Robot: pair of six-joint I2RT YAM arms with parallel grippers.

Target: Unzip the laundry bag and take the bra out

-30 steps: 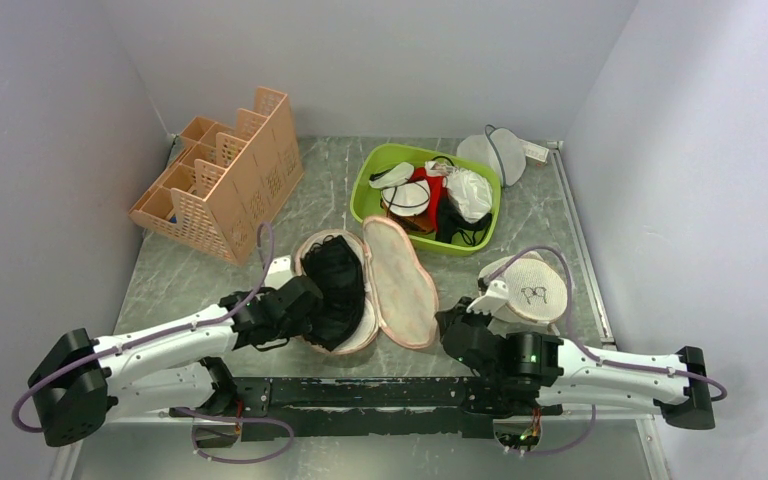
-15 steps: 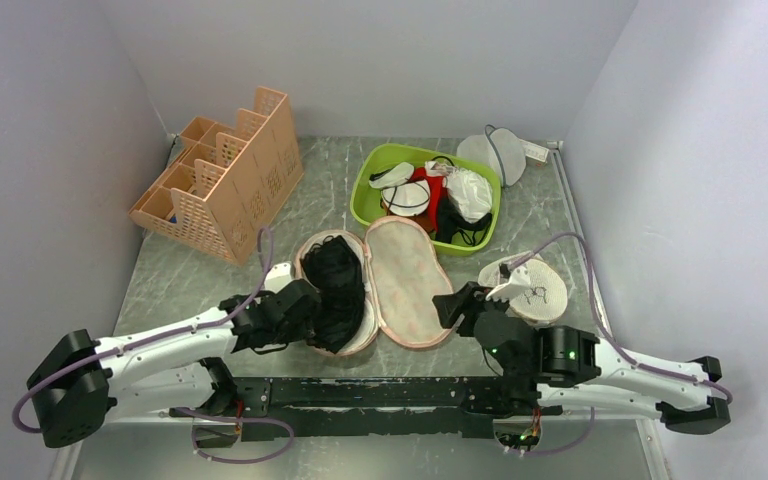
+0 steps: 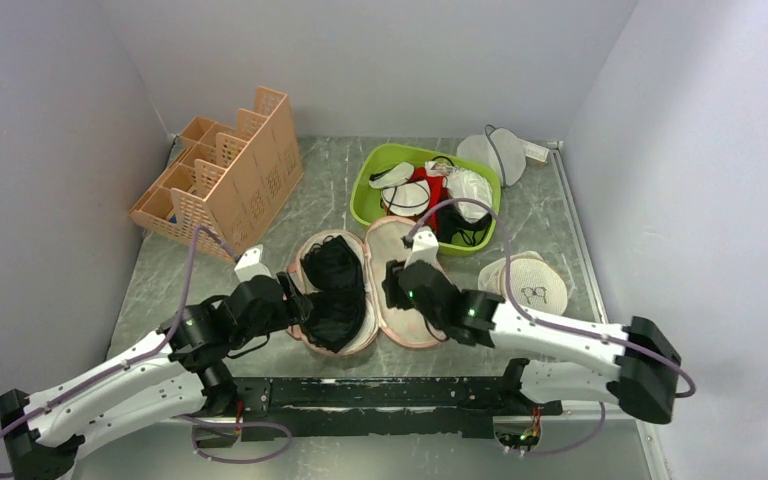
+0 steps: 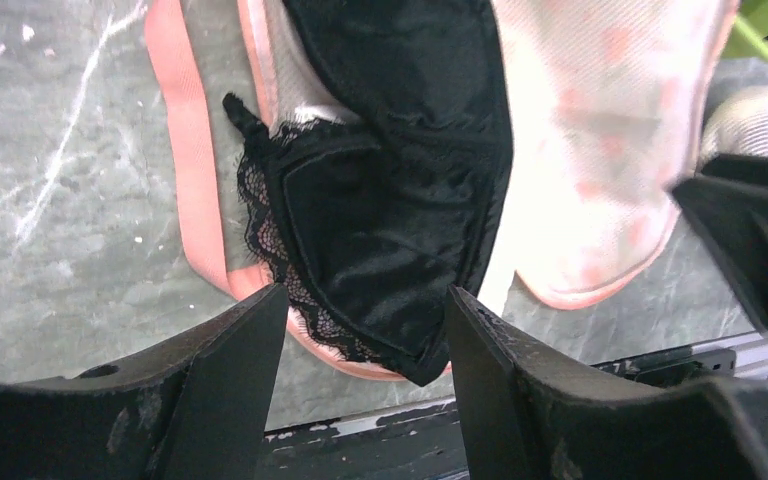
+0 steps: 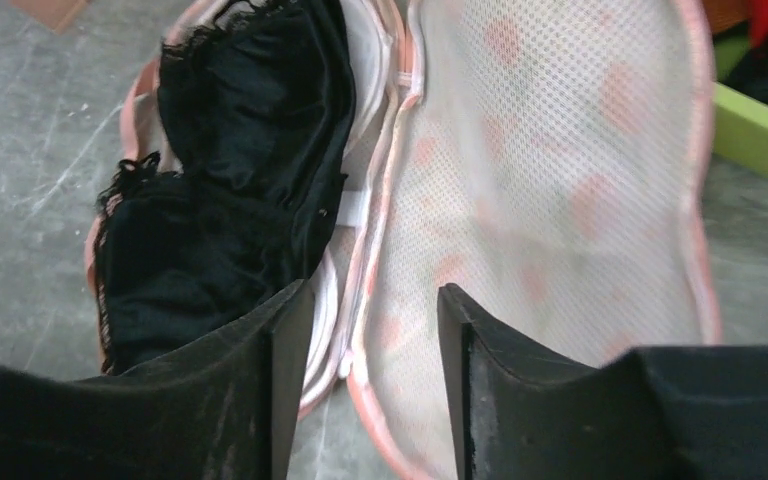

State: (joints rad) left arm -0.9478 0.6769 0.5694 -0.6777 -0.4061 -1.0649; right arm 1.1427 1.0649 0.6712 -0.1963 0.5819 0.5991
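Now both arms reach in over the bag (image 3: 385,240), which lies unzipped and spread flat on the bench (image 3: 160,280) like an opened clamshell. The bra (image 3: 335,290), black with a lace edge, lies loose in the half nearest the left hand (image 4: 360,372). Its lower cup sits directly ahead of that hand, framed by the two fingers, which stand wide apart and hold nothing. Over the last second the right hand (image 5: 370,385) has swung in from beside the round mesh disc (image 3: 532,287), which is now well off to its right. It hovers over the seam between the two halves, fingers likewise apart and empty, with the bra just to its left and the bare mesh flap ahead and to its right. The left hand has kept its place at the bag's outer edge while its arm has lifted. By the look of it, the unzipping is done and only the removal is left; either hand could close on the bra, the left more squarely. Whether the left fingers touch the fabric yet cannot be told. The soft cups will likely bunch, and a strap may catch on the bag's edge.
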